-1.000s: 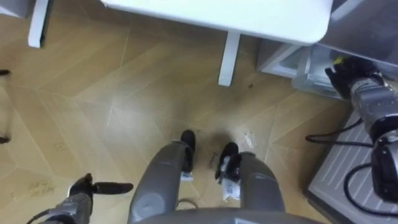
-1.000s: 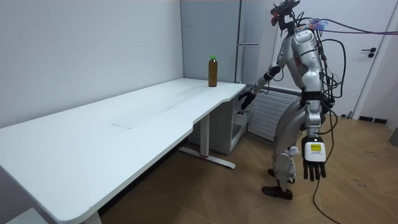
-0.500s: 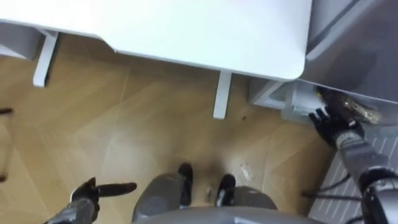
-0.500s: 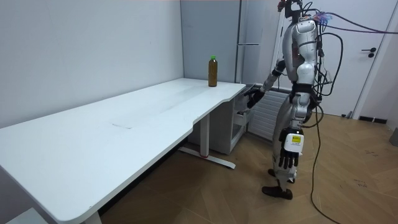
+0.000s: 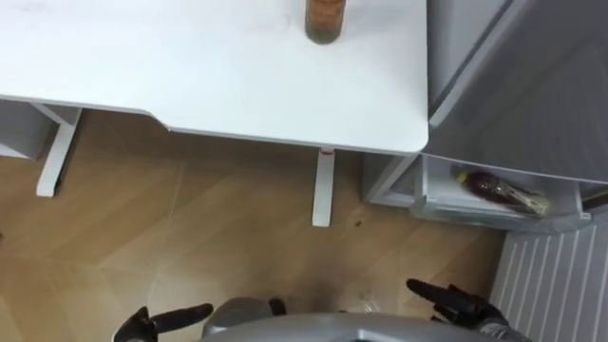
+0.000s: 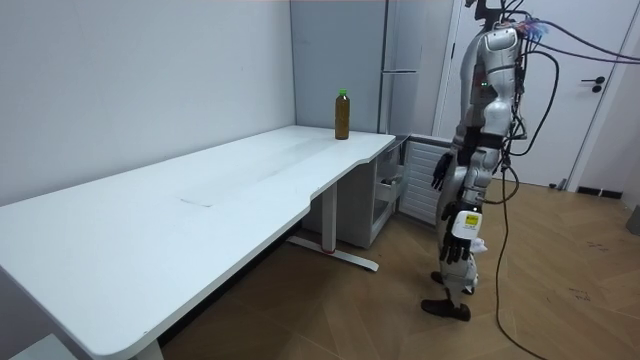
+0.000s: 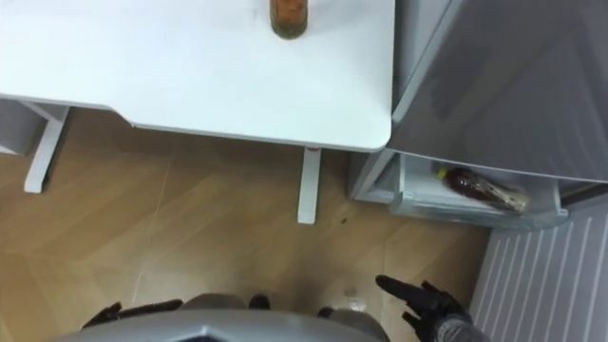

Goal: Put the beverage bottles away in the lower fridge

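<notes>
A brown drink bottle with a green cap (image 6: 342, 113) stands upright near the far edge of the white table (image 5: 190, 66); its lower part (image 5: 326, 24) shows in the eye views. A dark red bottle (image 5: 499, 188) lies on its side in the open lower fridge drawer (image 5: 494, 211), right of the table's corner. My right hand (image 5: 456, 302) hangs low at my right side, fingers spread and open, holding nothing, well short of the drawer. My left hand (image 5: 161, 321) is at the bottom left, open and idle. I stand upright facing the fridge (image 6: 405, 60) and table corner.
A ribbed white panel (image 5: 556, 285) stands on the floor at my right, below the drawer. A white table leg (image 5: 323, 185) stands ahead on the wooden floor (image 5: 190, 218). The grey fridge door (image 5: 532, 85) rises above the drawer.
My right hand has drawn back from the fridge drawer down to my side. I have straightened up and my head view has lifted, bringing the table top and the standing bottle into sight.
</notes>
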Controlling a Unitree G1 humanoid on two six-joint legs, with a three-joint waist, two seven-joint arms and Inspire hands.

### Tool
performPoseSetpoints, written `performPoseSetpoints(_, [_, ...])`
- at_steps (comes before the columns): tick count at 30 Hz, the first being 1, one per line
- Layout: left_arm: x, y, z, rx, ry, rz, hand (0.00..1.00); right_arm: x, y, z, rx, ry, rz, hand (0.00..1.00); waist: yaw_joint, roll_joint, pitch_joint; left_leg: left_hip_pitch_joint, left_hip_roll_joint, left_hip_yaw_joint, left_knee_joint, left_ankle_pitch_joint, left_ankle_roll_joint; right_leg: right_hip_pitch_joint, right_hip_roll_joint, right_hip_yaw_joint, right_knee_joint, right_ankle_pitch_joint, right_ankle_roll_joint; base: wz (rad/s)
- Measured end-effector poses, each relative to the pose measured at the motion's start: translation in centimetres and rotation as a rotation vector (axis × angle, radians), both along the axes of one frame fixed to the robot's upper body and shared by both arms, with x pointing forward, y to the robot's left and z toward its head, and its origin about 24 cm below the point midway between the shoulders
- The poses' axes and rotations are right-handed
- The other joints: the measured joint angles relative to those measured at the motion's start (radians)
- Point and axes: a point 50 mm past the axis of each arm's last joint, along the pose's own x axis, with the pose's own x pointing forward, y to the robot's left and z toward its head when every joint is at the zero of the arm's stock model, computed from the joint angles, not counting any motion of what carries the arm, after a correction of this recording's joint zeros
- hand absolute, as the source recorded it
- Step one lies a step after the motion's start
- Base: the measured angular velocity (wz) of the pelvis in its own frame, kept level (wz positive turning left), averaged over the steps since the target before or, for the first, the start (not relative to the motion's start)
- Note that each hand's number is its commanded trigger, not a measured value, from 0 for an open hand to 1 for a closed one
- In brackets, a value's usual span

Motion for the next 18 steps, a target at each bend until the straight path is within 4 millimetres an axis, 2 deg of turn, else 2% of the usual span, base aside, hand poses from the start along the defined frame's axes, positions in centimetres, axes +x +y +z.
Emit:
performPoseSetpoints(7, [-0.7,-0.6,-0.2,-0.006,0.015,0.045,0.0,-0.9,0.7,-0.4,-0.073,0.093,0.208,0.0,-0.001,-0.007,-0.0009,0.019,0.0,-0.002,-0.002,0.0,0.0,0.026,0.004,0.001,-0.017,0.003,0.001,0.0])
performPoseSetpoints(13, [-1.9,-1.2,-0.5,-0.016,0.048,0.086,0.0,-0.8,0.8,-0.4,-0.13,0.11,0.302,0.0,0.001,-0.013,-0.0022,0.038,0.0,-0.002,-0.01,0.0,0.0,0.042,0.005,0.003,-0.021,0.003,0.001,0.0])
performPoseSetpoints(18, [-2.5,-1.2,-0.5,-0.015,0.057,0.138,0.0,-1.1,1.1,-0.6,-0.14,0.128,0.306,0.0,0.003,-0.014,0.0005,0.058,-0.001,-0.007,-0.018,-0.002,-0.003,0.068,0.006,0.002,-0.035,0.005,0.002,0.02])
